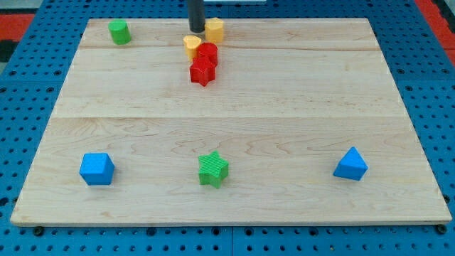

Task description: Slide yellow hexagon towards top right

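Yellow hexagon (215, 29) sits at the board's (284, 107) top edge, my tip (196, 30) touching its left side, nothing clamped; next, push rightward.

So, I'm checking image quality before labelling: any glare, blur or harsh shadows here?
Camera view: even lighting, no glare on the wooden board; soft, short shadows under blocks like the green star; blocks sharp; my tip slightly soft beside the yellow hexagon.

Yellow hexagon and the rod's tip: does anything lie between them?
Nothing. In the camera view, my tip sits right against the left side of the yellow hexagon, no block between.
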You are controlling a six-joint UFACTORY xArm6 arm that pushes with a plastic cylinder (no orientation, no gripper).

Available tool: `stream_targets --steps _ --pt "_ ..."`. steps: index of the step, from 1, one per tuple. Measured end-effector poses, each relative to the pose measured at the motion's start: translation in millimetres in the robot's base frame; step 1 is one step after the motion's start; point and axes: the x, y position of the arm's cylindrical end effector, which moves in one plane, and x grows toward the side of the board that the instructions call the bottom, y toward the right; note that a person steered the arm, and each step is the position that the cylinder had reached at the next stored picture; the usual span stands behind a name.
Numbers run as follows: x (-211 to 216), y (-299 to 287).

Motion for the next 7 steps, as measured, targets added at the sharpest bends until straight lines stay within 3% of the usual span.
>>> stream_targets --steps 2,7 --pt "1 71" --pt "31 130"
